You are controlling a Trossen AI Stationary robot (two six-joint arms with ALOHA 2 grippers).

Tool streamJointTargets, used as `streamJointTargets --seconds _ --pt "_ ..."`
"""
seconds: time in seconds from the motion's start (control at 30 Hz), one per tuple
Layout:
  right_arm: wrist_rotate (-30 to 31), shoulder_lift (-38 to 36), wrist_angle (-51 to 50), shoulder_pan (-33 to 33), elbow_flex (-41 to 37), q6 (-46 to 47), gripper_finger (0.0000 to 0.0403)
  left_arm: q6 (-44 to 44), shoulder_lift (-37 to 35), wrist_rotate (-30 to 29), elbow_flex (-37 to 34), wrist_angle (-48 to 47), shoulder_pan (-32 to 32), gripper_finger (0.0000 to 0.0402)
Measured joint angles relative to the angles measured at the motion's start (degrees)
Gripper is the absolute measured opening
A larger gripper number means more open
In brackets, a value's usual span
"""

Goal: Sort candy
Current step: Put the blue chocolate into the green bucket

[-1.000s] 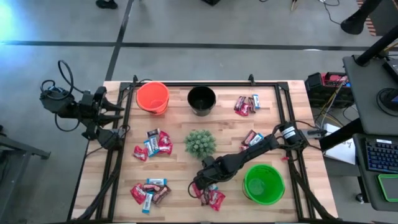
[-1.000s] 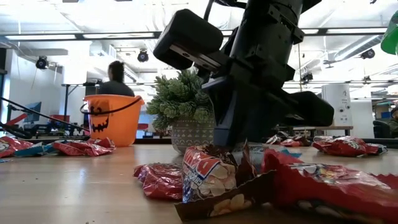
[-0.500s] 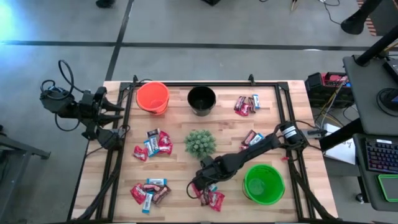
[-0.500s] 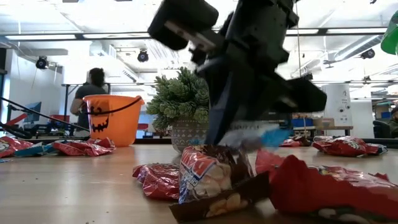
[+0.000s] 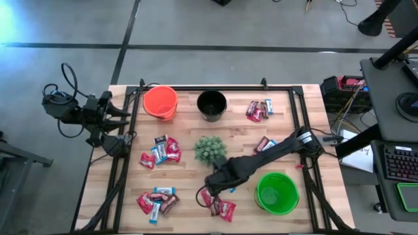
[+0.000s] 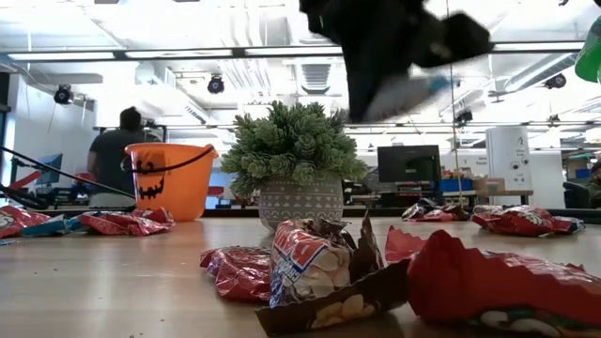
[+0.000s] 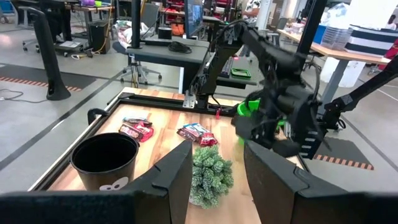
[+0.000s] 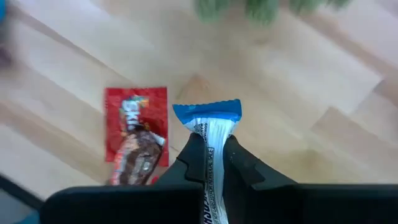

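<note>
High view: taking the spiky green plant ball [image 5: 210, 150] as the landmark in the middle of the wooden table [image 5: 189, 209], the right gripper [image 5: 212, 185] hangs just in front of it, toward the near edge, clenched on a light blue and white candy [image 8: 213, 127] whose crimped blue end sticks out past the fingertips [image 8: 194, 148]. Directly below that gripper a small heap of red and brown candy [image 5: 219, 206] lies close to the table's near edge, beside the green bucket [image 5: 277, 192]. Bare wood lies between this heap and another candy cluster [image 5: 155, 202] farther along the near edge. A third cluster [image 5: 160, 150] sits left of the plant, and two smaller ones lie to its right and at the far right corner [image 5: 258, 109]. Behind the plant, along the far edge, stand the black bucket [image 5: 211, 105] and the orange bucket [image 5: 160, 102]. The left gripper [image 5: 121, 127] waits off the table's left edge, its fingers [image 7: 173, 172] parted and empty.
</note>
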Motion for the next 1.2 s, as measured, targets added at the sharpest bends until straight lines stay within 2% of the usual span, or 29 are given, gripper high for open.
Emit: streamJointTargets --seconds 0.23,0.43,0.5,0.8,1.2 --pt "1.96 -0.10 -11.62 0.04 9.81 -0.49 0.0013 0.01 0.00 0.00 0.00 -0.02 -0.01 0.0128" --pt "2.53 -0.11 -22.34 0.65 15.26 0.85 0.0013 0.02 0.00 0.00 0.00 -1.22 -0.02 0.0128" --pt "2.50 -0.41 -23.17 1.04 16.47 1.16 0.0013 0.02 0.00 0.00 0.00 -1.47 0.00 0.0128" --pt "2.57 -5.12 -23.08 3.54 14.85 5.62 0.0013 0.04 0.00 1.51 0.00 -2.33 0.00 0.0128" --pt "2.36 -10.44 -23.20 10.71 8.02 18.01 0.0013 1.53 0.00 1.56 0.00 -2.31 0.00 0.0128"
